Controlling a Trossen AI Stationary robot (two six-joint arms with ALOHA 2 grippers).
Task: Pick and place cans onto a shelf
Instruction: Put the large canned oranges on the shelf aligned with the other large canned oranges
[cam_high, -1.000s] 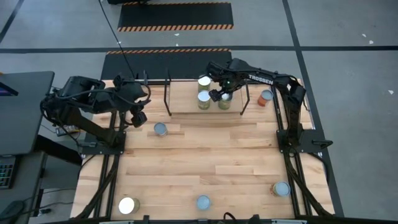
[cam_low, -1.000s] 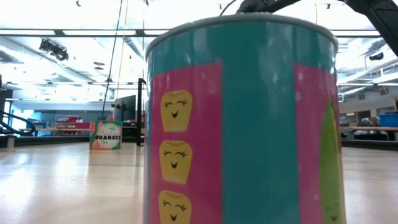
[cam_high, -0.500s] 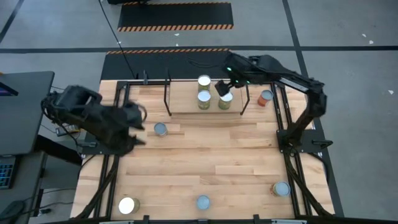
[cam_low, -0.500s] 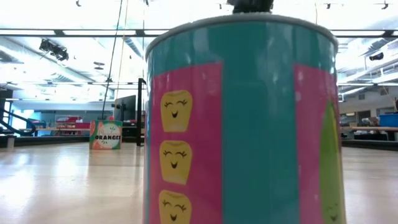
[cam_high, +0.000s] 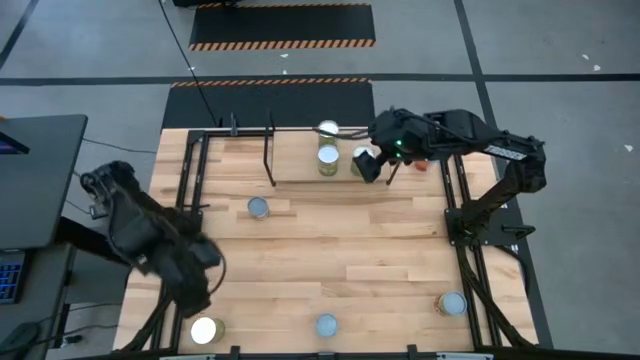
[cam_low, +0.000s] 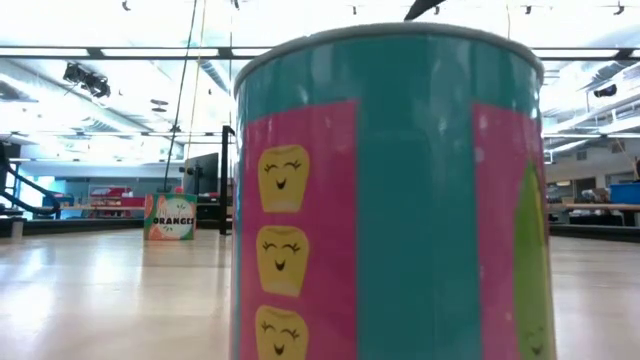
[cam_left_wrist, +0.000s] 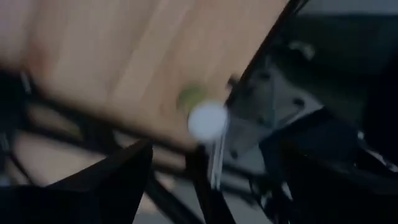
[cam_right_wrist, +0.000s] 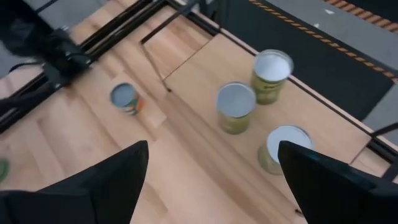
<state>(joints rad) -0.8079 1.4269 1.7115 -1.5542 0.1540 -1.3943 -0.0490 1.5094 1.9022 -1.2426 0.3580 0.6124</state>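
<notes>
Three cans stand upright on the shelf (cam_high: 295, 150): two (cam_high: 328, 130) (cam_high: 327, 156) close together and a third (cam_right_wrist: 283, 146) toward its right end. My right gripper (cam_high: 367, 165) hovers open above that third can, touching nothing; its fingers (cam_right_wrist: 106, 186) frame the shelf (cam_right_wrist: 205, 68) in the right wrist view. My left gripper (cam_high: 195, 290) hangs open over the table's left side, pointing down toward a white-topped can (cam_high: 205, 330) at the near left corner, which also shows blurred as a can (cam_left_wrist: 207, 119) in the left wrist view.
Loose cans stand on the table: one (cam_high: 258, 207) in front of the shelf, one (cam_high: 327, 325) at the near edge, one (cam_high: 452, 303) near right. The near-edge can (cam_low: 390, 190) fills the low view, with an orange-labelled can (cam_low: 170, 215) behind. Black wire frames (cam_high: 270, 150) stand at the shelf's ends.
My left gripper has swung from the far left corner along the left side toward the near edge, tipping downward over the near left can. My right gripper has risen off the third can on the shelf and drawn back a little toward the right edge; that can stays standing.
</notes>
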